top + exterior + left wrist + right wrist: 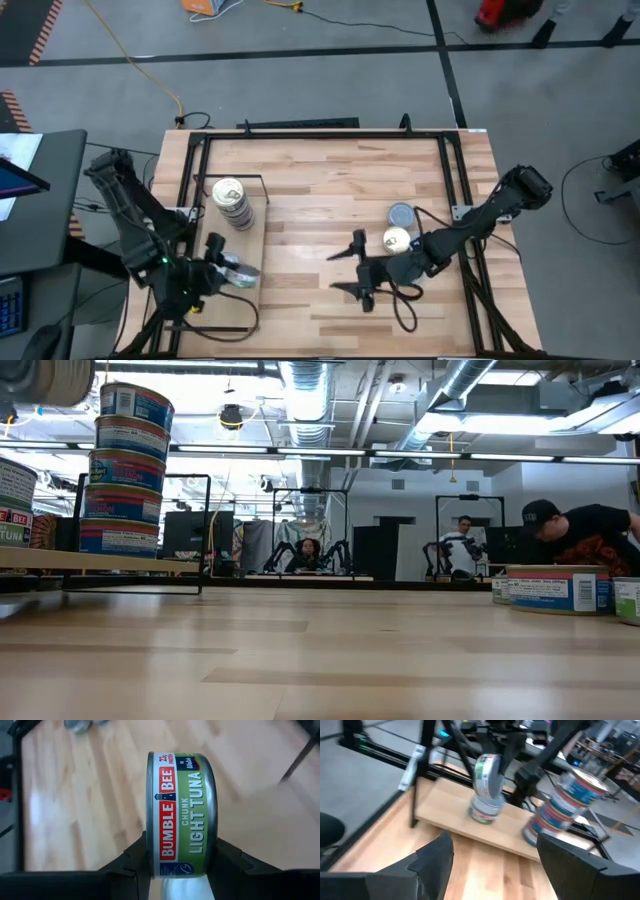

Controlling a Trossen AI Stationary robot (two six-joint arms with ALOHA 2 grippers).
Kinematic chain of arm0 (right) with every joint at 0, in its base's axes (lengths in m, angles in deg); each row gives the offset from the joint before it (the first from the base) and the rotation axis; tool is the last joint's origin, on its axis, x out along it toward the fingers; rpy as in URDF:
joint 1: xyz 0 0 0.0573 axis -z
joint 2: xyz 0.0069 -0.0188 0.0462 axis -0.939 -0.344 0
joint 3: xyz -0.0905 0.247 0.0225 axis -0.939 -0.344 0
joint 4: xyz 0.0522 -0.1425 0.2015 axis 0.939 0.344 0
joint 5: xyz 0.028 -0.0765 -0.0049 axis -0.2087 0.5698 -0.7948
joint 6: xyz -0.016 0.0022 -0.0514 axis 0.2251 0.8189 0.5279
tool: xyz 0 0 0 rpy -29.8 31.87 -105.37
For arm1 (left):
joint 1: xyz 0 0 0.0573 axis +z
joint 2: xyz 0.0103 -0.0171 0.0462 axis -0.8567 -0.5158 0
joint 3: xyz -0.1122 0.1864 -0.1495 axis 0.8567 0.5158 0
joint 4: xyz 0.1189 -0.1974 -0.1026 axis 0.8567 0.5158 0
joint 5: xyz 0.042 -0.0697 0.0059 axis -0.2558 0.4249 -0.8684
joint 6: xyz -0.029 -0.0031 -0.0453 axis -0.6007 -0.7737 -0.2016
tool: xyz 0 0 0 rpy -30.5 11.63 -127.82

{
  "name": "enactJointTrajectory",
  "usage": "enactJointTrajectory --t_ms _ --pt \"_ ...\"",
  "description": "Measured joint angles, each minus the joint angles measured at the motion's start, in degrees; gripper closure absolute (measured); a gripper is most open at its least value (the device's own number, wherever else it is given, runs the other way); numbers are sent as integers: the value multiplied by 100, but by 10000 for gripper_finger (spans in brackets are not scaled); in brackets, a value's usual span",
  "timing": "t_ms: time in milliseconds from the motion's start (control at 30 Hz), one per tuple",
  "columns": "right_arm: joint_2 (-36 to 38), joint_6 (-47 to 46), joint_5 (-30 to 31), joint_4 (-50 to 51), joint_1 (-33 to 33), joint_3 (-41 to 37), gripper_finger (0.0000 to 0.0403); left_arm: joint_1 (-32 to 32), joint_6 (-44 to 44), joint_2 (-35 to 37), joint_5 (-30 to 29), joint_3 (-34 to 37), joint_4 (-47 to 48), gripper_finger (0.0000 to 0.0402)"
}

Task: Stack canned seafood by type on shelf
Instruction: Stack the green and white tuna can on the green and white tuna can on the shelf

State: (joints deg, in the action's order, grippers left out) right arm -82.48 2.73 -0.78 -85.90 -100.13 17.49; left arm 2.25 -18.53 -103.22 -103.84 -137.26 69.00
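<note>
My left gripper [182, 870] is over the near part of the shelf [252, 238], a pale board with a black wire frame, and is shut on a green-labelled tuna tin [182, 815]. Under that tin a short stack of tins [484, 812] stands on the board. A taller stack with a gold top [232, 203] stands on the board's far part. A silver-topped tin [401, 214] and a gold-topped tin [397, 240] sit flat on the tabletop at right. My right gripper [355, 270] is open at mid-table, left of those two, touching nothing. My left gripper pinches the tuna tin between its two fingers [131, 862], one on each flat face, with the labelled side wall [182, 857] showing between them. It comes from the table's left. The tin stands on edge, lifted clear above the short stack [484, 812].
Black frame rails [455, 170] run along the table's left, far and right edges. Bare wood [320, 200] lies between the shelf and the two loose tins. People [575, 535] are in the room beyond the table's far side.
</note>
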Motion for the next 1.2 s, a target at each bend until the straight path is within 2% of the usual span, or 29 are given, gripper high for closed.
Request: enactJointTrajectory --t_ms 233,433,733,833,1033,1200 --pt "48 27 3 75 410 0 92 -95 -401 -39 139 0 1469 262" --pt "48 -554 5 577 802 0 92 -282 -427 -363 316 0 2255 261" --pt "48 -1054 12 692 1053 0 92 -650 -334 -638 298 0 2341 261" --pt "48 -1180 207 630 1052 0 92 -726 -393 -636 302 0 2346 260" --pt "48 -1145 417 -70 1048 -2 92 -757 -390 -635 298 1 2360 260" --pt "44 -1221 422 -212 1003 -2 92 -757 -343 -633 168 169 2365 260"
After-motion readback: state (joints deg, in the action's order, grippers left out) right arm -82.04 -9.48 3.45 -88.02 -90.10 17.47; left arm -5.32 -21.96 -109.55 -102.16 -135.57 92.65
